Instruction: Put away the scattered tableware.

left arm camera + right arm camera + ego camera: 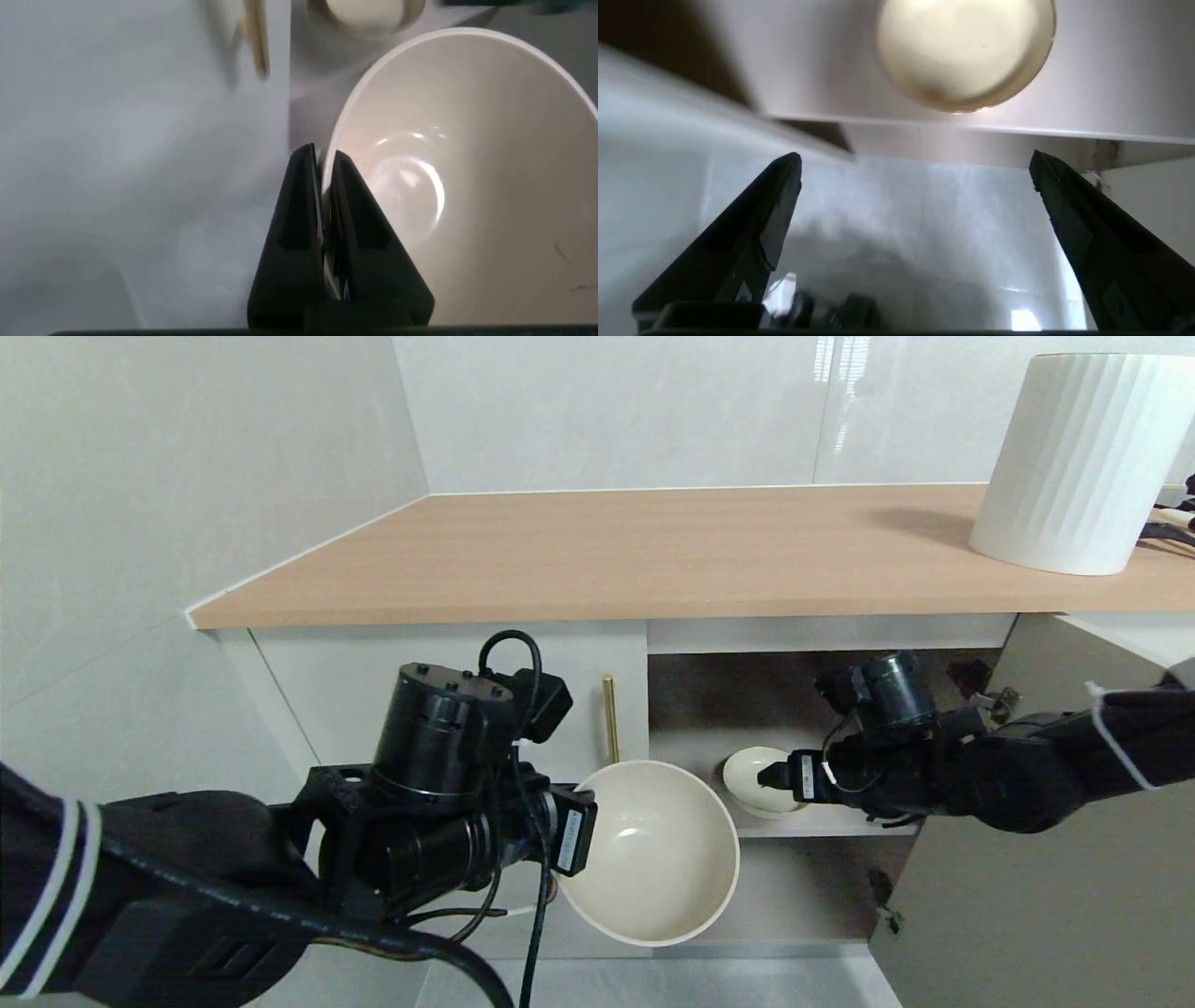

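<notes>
**A:** Large bowl (653,859) hangs in the air at lower centre. The left gripper (577,829) has clamped its rim at the left edge, in front of the open cabinet.

**B:** And further right?

**A:** Small bowl (754,782) sits on the cabinet shelf (840,829), with the right gripper (777,777) spread wide just beside it. I'd say one is stowed and one is left to shelve.

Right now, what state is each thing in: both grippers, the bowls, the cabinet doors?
large bowl: held in the air, tilted, empty.
left gripper: shut on the large bowl's rim.
small bowl: resting on the cabinet shelf, empty.
right gripper: open, in front of the small bowl, holding nothing.
right cabinet door: open.
left cabinet door: closed.
</notes>
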Controlling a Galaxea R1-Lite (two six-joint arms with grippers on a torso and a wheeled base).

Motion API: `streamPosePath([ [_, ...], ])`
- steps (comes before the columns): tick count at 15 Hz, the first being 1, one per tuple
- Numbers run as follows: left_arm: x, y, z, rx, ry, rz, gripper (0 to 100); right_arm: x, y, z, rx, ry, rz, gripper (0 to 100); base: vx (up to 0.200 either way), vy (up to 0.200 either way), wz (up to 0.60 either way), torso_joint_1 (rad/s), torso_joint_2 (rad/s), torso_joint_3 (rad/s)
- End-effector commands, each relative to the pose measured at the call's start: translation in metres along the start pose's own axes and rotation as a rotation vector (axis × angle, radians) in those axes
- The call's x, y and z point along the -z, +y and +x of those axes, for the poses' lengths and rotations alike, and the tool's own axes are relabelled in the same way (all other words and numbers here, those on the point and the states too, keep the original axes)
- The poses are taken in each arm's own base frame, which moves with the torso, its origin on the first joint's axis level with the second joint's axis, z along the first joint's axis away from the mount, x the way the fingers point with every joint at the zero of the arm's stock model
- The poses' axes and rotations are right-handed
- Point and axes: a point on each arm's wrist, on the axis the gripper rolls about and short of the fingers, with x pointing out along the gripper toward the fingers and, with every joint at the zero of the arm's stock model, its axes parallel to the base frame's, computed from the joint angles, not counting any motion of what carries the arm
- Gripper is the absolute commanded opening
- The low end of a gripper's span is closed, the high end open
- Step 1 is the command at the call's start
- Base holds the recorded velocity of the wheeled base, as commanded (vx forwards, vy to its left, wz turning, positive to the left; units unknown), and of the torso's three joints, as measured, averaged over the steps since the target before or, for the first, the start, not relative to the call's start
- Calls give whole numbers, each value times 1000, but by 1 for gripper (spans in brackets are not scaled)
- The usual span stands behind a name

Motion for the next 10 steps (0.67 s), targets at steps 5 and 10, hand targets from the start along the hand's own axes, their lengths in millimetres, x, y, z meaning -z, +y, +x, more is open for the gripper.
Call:
streamPosePath([
  [5, 24, -14, 66, -57, 117, 47, 0, -8, 26, -77, -130, -37, -58, 100, 0, 0, 0, 0, 0, 0],
  [10, 24, -22, 77, -89, 71, 34, 0, 20, 48, -56, -143, 93, -130, 100, 0, 0, 0, 0, 0, 0],
])
